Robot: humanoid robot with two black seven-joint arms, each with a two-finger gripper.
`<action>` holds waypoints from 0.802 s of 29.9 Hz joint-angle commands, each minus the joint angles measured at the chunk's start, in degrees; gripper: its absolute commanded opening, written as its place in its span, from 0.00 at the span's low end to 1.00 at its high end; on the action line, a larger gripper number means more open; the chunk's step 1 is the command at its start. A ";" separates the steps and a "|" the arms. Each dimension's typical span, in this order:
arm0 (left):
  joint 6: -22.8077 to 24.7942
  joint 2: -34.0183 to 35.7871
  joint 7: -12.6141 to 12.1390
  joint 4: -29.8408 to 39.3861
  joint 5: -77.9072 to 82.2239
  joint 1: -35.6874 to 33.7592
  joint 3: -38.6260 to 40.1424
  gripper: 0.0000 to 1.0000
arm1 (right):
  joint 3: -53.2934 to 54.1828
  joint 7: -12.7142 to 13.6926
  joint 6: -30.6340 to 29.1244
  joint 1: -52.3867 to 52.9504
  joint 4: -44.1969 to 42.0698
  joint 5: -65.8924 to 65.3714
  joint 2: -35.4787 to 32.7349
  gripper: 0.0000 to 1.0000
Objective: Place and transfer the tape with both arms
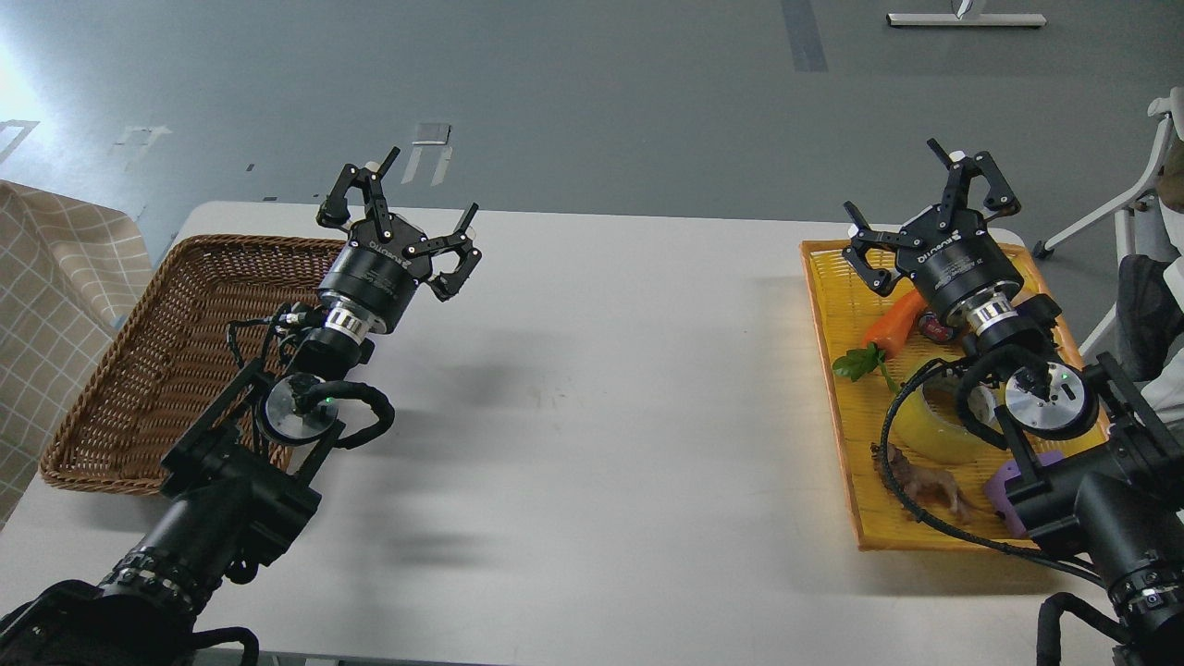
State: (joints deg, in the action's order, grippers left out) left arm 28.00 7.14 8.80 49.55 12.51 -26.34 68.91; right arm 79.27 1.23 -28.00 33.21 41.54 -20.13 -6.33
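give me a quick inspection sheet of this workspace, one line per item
surface: white table, middle bare, faint scuffs.
job's things: tape lies in the yellow tray at the right, partly hidden by the right arm; wicker basket at the left.
clutter: toy carrot with green leaves, brown animal figure, purple object and a small dark object, all in the tray.
grippers: left end effector open, holding nothing, beside the basket's far corner; right end effector open, holding nothing, over the tray's far end.
cables: black cable loops from the right arm across the tape; another loops at the left wrist.
surroundings: grey floor, checked cloth at left, white chair frame at right.
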 commanded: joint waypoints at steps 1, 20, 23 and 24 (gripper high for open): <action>0.00 -0.11 -0.19 0.11 -0.02 -0.03 0.00 0.98 | 0.00 0.00 0.00 -0.07 0.03 0.00 0.01 1.00; 0.00 -0.11 -0.36 1.42 0.15 0.23 0.00 0.98 | 0.09 -0.09 0.00 0.02 0.12 0.00 0.18 1.00; 0.00 -0.11 -0.28 1.60 0.15 0.32 0.00 0.98 | 0.18 -0.09 0.00 0.02 0.20 0.09 0.27 1.00; 0.00 -0.11 -0.19 1.60 0.15 0.32 0.00 0.98 | 0.18 -0.09 0.00 0.10 0.12 0.09 0.27 1.00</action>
State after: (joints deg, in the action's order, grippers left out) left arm 28.00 7.03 8.45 51.02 12.66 -26.05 68.91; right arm 79.41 1.14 -28.00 33.25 41.66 -20.13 -6.14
